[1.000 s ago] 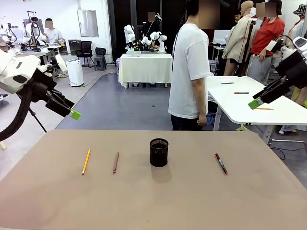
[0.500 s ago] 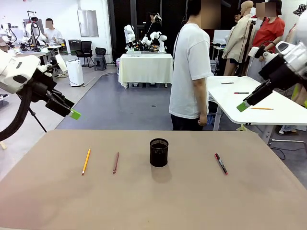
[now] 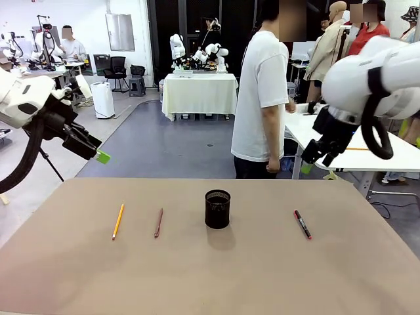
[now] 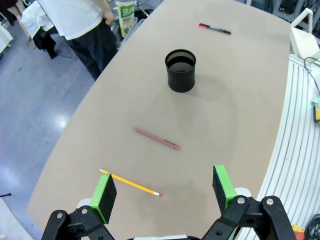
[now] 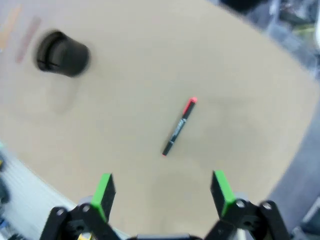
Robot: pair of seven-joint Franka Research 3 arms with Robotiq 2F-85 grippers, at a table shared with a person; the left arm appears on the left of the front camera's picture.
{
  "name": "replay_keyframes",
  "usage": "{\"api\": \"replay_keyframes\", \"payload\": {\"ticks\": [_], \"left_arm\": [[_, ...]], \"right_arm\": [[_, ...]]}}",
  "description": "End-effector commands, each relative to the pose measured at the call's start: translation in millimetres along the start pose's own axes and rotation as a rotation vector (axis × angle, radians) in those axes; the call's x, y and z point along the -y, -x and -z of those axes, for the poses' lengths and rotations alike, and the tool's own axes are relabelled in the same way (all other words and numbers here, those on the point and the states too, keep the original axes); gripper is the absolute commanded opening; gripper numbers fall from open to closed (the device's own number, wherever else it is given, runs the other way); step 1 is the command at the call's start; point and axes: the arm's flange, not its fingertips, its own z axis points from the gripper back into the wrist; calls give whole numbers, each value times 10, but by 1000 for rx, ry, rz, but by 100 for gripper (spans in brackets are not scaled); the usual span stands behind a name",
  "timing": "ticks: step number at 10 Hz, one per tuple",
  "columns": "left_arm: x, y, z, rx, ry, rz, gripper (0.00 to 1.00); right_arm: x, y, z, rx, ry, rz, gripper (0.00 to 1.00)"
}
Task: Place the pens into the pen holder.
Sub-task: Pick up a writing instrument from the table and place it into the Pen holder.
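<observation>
Both empty and wide open, our left gripper [image 4: 164, 186] and right gripper [image 5: 162, 191] could skid the flat-lying black, red-capped pen [image 5: 179, 127] or topple the round black mesh cup [image 5: 62, 53].

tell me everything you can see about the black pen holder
The pen holder is a small black cylindrical cup with a round rim, mesh-like walls and an open top. It stands upright near the middle of the tan table and looks empty inside. Nothing but the table touches it.
</observation>
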Motion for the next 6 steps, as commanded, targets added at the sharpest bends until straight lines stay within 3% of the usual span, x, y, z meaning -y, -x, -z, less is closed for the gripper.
{"api": "replay_keyframes", "payload": {"ticks": [1,4,6], "left_arm": [[0,-2,-7,8,5,-7,100],[0,-2,-7,8,5,-7,100],[0,-2,-7,8,5,-7,100]], "right_arm": [[96,-204,38,-117,-38,90,100],[264,-146,460,-161,34,158,100],[181,-129,357,-138,-30,118,100]]}}
